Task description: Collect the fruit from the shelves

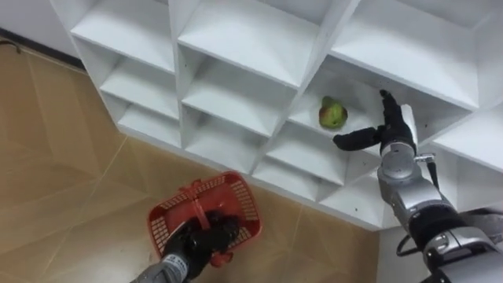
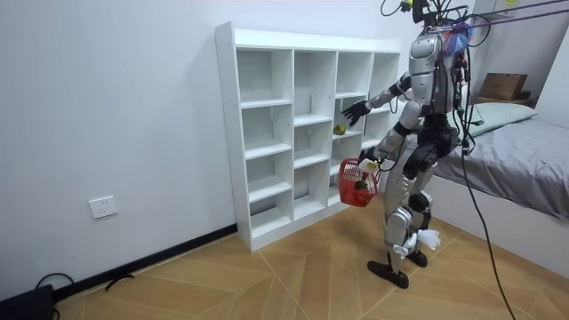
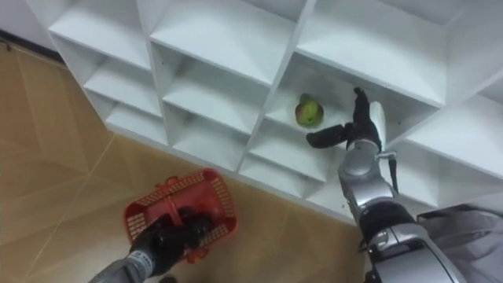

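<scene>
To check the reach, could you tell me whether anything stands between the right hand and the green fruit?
Nothing visible does. The right hand is open at the mouth of the compartment of the white shelf unit holding the green fruit, only bare board between them. The red basket hangs lower, from the left hand.

A plain white wall (image 2: 133, 107) backs the white open-shelved closet (image 2: 226, 133); herringbone wood covers the floor (image 2: 267, 280), and a grey bed (image 2: 524, 164) stands at the room view's right.
</scene>
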